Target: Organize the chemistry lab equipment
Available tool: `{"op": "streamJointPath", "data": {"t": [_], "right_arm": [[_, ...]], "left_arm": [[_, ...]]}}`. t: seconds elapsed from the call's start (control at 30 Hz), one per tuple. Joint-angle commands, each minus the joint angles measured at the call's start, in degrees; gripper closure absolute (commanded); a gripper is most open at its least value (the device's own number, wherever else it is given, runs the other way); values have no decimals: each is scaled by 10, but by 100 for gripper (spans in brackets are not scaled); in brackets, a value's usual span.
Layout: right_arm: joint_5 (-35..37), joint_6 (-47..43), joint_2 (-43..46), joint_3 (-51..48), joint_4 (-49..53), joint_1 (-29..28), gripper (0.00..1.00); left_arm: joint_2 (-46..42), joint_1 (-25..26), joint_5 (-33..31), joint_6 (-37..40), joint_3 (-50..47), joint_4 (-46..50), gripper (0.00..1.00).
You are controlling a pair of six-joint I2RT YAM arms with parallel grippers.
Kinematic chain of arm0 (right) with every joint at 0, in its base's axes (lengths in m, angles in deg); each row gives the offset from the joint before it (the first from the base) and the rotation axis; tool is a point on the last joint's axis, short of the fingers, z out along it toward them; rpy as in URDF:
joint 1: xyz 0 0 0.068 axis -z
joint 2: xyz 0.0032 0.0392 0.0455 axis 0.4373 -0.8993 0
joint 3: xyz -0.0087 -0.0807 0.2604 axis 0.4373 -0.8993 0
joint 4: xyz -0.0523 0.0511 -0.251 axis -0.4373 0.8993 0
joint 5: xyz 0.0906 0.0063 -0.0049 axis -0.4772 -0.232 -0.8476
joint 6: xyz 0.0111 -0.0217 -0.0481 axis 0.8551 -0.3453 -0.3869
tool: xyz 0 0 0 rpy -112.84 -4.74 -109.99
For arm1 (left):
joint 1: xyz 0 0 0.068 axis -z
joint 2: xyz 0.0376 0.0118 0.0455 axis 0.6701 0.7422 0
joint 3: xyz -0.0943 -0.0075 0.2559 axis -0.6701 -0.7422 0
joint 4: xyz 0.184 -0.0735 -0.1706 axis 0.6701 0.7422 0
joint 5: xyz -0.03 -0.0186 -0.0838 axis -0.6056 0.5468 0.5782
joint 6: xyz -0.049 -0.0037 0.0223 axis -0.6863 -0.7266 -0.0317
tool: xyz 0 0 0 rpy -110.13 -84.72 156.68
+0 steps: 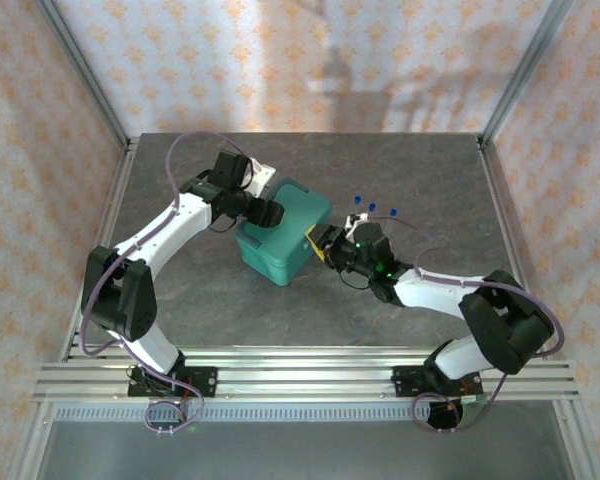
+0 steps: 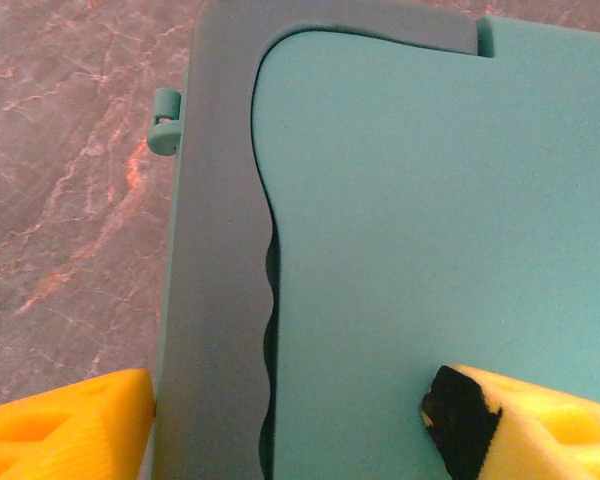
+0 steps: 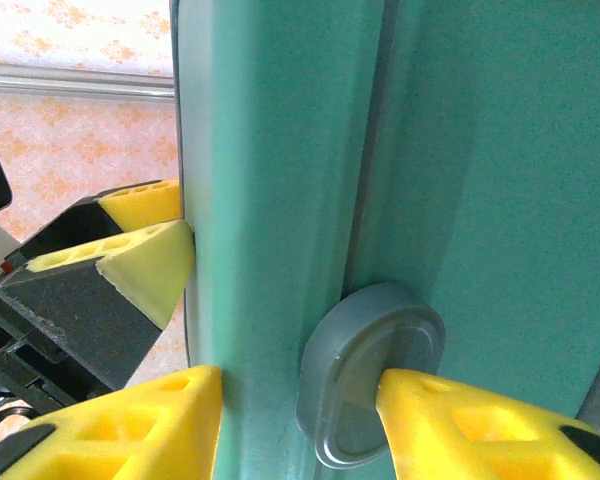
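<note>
The blue-capped test tubes (image 1: 371, 209) are seen standing on the table (image 1: 420, 170), just behind the right gripper (image 3: 300, 400), which is clamped on the teal hinged case (image 1: 280, 240) at its grey latch (image 3: 365, 370). The left gripper (image 2: 290, 410) is spread wide, its tips laid against the case.

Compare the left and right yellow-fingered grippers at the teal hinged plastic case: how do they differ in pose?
Spread: the left gripper stands wide open; the right gripper is narrower, pinched across an edge of the teal hinged plastic case.
Placement: the left gripper has one finger over the teal lid, the other outside the grey rim; the right gripper has one fingertip on the grey oval latch.
Shared: yellow fingers, both at the case, opposite sides.
</note>
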Motion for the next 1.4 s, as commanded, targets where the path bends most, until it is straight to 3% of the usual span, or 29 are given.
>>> {"op": "streamJointPath", "data": {"t": [0.0, 0.8, 1.03, 1.17, 1.37], "right_arm": [[-4, -8, -31, 41, -27, 3, 52], [-111, -110, -132, 224, 108, 74, 47], [-98, -181, -39, 215, 253, 74, 23], [-71, -244, 43, 224, 369, 73, 19], [46, -346, 170, 248, 570, 73, 14]], "left_arm": [[34, 19, 9, 10, -35, 78, 25], [16, 18, 20, 10, -42, 88, 25], [-24, -1, 10, 23, -39, 88, 25], [-46, -41, 33, 24, -14, 94, 24], [-77, -87, 38, 31, 12, 99, 22]]}}
